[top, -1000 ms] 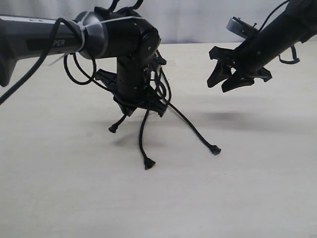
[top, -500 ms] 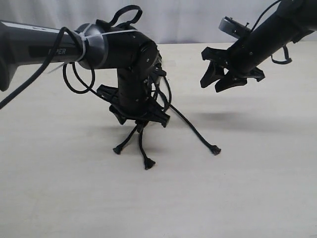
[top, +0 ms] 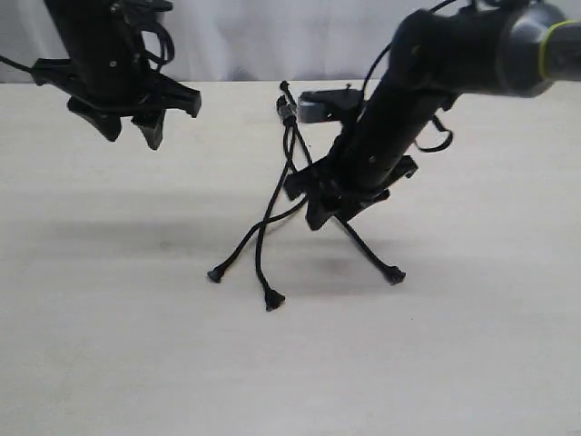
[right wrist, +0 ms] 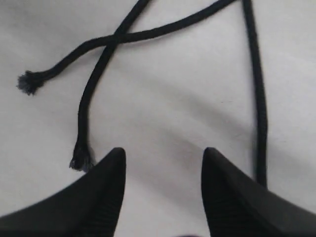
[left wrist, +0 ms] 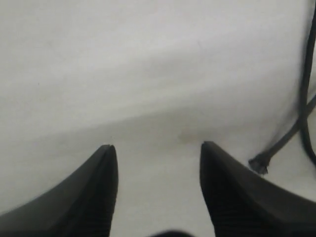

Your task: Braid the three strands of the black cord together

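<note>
The black cord's knotted end (top: 289,110) lies at the table's back centre, and the three strands fan toward the front. The left strand (top: 238,252) and middle strand (top: 261,263) cross each other; the right strand (top: 370,254) runs out from under my right gripper (top: 320,204). That gripper (right wrist: 163,153) is open low over the table, with nothing between its fingers. In its wrist view two strands cross (right wrist: 116,39) ahead and the third strand (right wrist: 258,98) passes just outside one finger. My left gripper (top: 127,123) hangs open at the back left, empty (left wrist: 157,148), with a strand tip (left wrist: 257,164) off to one side.
The pale tabletop (top: 109,345) stretches bare around the cord's tips. The right arm's grey wrist housing (top: 320,106) sits close to the right of the knotted end. A white backdrop closes the far edge.
My left arm has lifted off the strands and swung back to the upper left. My right arm has come down and left, over the cord's right strand. The left strand now lies across the middle one.
</note>
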Tool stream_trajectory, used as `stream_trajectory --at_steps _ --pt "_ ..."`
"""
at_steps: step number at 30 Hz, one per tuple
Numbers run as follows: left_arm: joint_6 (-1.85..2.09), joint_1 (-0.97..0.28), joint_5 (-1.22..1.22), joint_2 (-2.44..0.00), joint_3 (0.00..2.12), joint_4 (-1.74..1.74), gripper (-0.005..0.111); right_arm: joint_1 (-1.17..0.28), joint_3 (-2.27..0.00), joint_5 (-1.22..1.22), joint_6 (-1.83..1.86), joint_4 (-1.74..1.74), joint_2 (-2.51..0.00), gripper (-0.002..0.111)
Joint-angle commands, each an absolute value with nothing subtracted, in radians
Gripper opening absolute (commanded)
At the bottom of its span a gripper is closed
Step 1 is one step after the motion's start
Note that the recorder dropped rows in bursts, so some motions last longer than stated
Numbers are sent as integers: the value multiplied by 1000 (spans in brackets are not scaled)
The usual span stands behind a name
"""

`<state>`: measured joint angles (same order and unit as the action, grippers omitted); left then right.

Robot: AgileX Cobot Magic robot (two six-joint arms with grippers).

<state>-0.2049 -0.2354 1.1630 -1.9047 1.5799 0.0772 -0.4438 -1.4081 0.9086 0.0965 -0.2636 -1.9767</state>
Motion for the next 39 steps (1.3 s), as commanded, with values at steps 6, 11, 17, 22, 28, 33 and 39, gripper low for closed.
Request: stream_trajectory --at_steps 6,11,17,22,28,33,39 --pt "-54 -204 1034 -1789 1283 -68 49 -689 -1394 770 -154 -25 -2016 46" --pt "-18 -165 976 -1730 1185 -109 49 -732 -1394 730 -177 -25 -2064 46" --pt "139 -15 984 -1694 1151 -348 49 -739 -1394 715 -226 30 -2100 46" --pt "155 16 987 -1682 1141 -375 49 -741 -1394 719 -226 30 -2126 44" --pt "149 11 969 -1683 1140 -379 49 -736 -1395 746 -201 60 -2075 4" --pt "100 -125 737 -1685 1035 -379 49 -588 -1395 828 -90 -27 -2006 4" --pt "44 -145 696 -1687 1031 -380 49 -614 -1394 812 90 -220 -2014 25"
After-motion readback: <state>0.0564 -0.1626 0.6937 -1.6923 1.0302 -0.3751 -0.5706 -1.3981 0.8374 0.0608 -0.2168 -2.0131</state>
